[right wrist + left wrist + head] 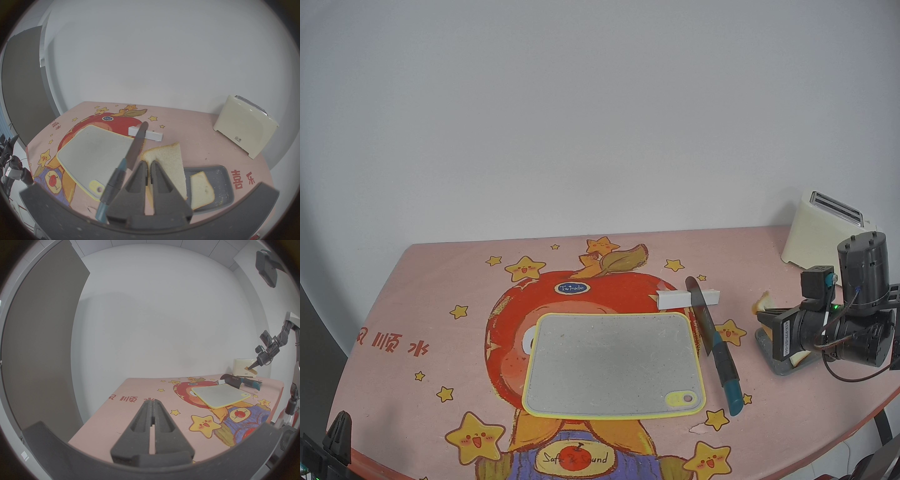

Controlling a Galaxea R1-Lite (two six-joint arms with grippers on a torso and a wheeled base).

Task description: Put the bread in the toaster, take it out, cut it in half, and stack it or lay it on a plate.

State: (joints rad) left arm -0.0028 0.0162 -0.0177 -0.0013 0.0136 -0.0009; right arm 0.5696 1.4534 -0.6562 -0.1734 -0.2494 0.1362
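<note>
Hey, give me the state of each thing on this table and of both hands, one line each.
Right hand: shut on bread slice, held in the air.
Second slice: lying in tray.
Toaster: upright, no bread sticking out.
Knife: unheld, blade propped on white block.
Cutting board: flat, bare.
Left hand: shut, empty.

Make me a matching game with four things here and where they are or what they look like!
1 toaster
2 knife
3 cutting board
4 bread slice

A pinched in the right gripper
B blade propped on the white block
C grey with a yellow rim
D cream, at the table's far right corner

Pairs: 1-D, 2-B, 3-C, 4-A.
</note>
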